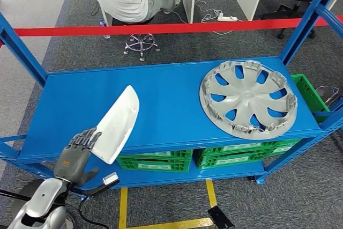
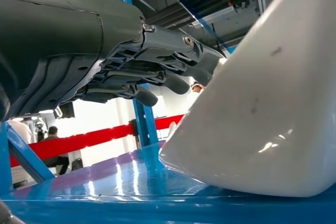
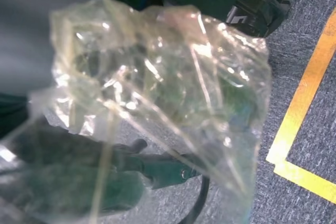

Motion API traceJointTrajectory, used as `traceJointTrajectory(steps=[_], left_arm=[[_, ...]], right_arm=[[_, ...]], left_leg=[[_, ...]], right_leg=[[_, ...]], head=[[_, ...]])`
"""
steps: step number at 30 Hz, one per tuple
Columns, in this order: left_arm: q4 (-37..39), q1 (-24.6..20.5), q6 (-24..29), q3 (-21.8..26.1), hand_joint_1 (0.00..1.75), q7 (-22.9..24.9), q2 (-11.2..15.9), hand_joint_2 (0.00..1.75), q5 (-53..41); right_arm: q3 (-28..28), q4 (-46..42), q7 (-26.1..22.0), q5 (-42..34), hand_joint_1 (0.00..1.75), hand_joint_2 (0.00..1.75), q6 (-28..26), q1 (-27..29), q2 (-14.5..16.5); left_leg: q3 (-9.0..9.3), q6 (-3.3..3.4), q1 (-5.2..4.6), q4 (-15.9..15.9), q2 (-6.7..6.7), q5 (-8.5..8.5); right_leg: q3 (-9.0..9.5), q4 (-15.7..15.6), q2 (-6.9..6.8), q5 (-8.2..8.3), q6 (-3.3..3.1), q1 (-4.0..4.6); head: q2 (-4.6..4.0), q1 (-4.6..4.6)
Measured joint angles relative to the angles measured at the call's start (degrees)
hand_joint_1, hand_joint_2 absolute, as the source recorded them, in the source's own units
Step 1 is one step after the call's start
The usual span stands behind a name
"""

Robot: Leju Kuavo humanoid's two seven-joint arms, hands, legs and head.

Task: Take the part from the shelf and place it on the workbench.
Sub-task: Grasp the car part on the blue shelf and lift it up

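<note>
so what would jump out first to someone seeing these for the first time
Probably the big silver hubcap lying flat at the right end of the blue shelf. Next, the white curved part near the shelf's front left edge, with the left hand reaching at its near end, fingers spread. In the right wrist view, crumpled clear plastic covers most of the picture.

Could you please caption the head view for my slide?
Left hand reaching the white part on the blue shelf, beside a hubcap.

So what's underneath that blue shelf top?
Green crates sit on the lower level beneath the blue shelf top. Just their front edges show; the contents are covered.
</note>
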Motion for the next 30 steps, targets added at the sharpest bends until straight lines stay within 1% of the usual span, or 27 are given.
traceJointTrajectory(steps=[4, 5, 6, 8, 9, 10, 14, 19, 24, 30], left_arm=[[0.4, -0.5, 0.2, -0.3, 0.0, -0.7, -0.5, 1.75, 0.0], [0.5, -0.6, 0.3, -0.3, 0.07, -0.8, -0.6, 1.75, 0.0], [0.6, -0.8, 0.3, -0.4, 0.45, -0.9, -0.7, 1.75, 0.0], [0.9, -1.0, 0.3, -0.6, 1.32, -1.1, -1.0, 1.75, 0.0], [1.0, -1.1, 0.3, -0.6, 1.68, -1.2, -1.1, 1.75, 0.0], [1.1, -1.2, 0.3, -0.7, 1.73, -1.2, -1.1, 1.75, 0.0], [1.4, -1.4, 0.6, -1.0, 1.62, -1.7, -1.4, 1.75, 0.0], [1.9, -1.5, 0.9, -1.3, 1.59, -1.9, -1.6, 1.75, 0.1], [2.0, -1.7, 1.4, -1.4, 1.74, -2.0, -1.8, 1.75, 0.2], [2.0, -1.9, 2.5, -1.5, 1.75, -2.3, -2.0, 1.75, 0.5]], right_arm=[[0.4, 0.0, 0.0, -0.2, 0.0, 0.0, 0.1, 0.0, 0.0], [0.5, 0.0, 0.0, -0.2, 0.0, 0.0, 0.1, 0.0, 0.0], [0.7, 0.0, 0.0, -0.2, 0.0, 0.0, 0.1, 0.0, 0.0], [0.9, 0.0, 0.0, -0.3, 0.0, 0.0, 0.2, 0.0, 0.0], [1.0, 0.0, 0.0, -0.3, 0.0, 0.0, 0.2, 0.0, 0.0], [1.1, 0.0, 0.0, -0.3, 0.0, 0.0, 0.2, 0.0, 0.0], [1.4, 0.0, 0.0, -0.4, 0.0, 0.0, 0.2, 0.0, 0.0], [1.9, 0.0, 0.0, -0.6, 0.0, 0.0, 0.3, 0.0, 0.0], [2.1, 0.0, 0.0, -0.7, 0.0, 0.0, 0.3, -0.1, 0.0], [2.5, 0.0, 0.0, -1.1, 0.0, 0.0, 0.3, -0.1, 0.0]], left_leg=[[0.0, 0.0, 0.0, 0.0, 0.0, 0.0], [0.0, 0.0, 0.0, 0.0, 0.0, 0.0], [0.0, 0.0, 0.0, 0.0, 0.0, 0.0], [0.0, 0.0, 0.0, 0.0, 0.0, 0.0], [0.0, 0.0, 0.0, 0.0, 0.0, 0.0], [0.0, 0.0, 0.0, 0.0, 0.0, 0.0], [0.0, 0.0, 0.0, 0.0, 0.0, 0.0], [0.0, 0.0, 0.0, 0.0, 0.0, 0.0], [-0.01, 0.0, 0.0, 0.0, 0.0, 0.0], [-0.05, 0.0, 0.0, 0.0, 0.02, 0.0]], right_leg=[[-0.01, 0.0, 0.0, 0.0, 0.0, 0.0], [-0.01, 0.0, 0.0, 0.0, 0.0, 0.0], [-0.01, 0.0, 0.0, 0.0, 0.0, 0.0], [-0.01, 0.0, 0.0, 0.0, 0.0, 0.0], [-0.01, 0.0, 0.0, 0.0, 0.0, 0.0], [-0.02, 0.0, 0.0, 0.0, 0.0, 0.0], [-0.03, 0.0, 0.0, 0.0, 0.0, 0.0], [-0.04, 0.0, 0.0, 0.0, 0.0, 0.0], [-0.03, 0.0, 0.0, 0.0, 0.0, 0.0], [-0.03, 0.1, 0.04, 0.0, 0.0, 0.0]], head=[[0.0, 0.0], [0.0, 0.01], [0.0, 0.01], [0.0, 0.0], [0.0, -0.01], [0.0, -0.01], [0.0, -0.01], [0.0, 0.0], [0.0, 0.01], [0.0, 0.0]])
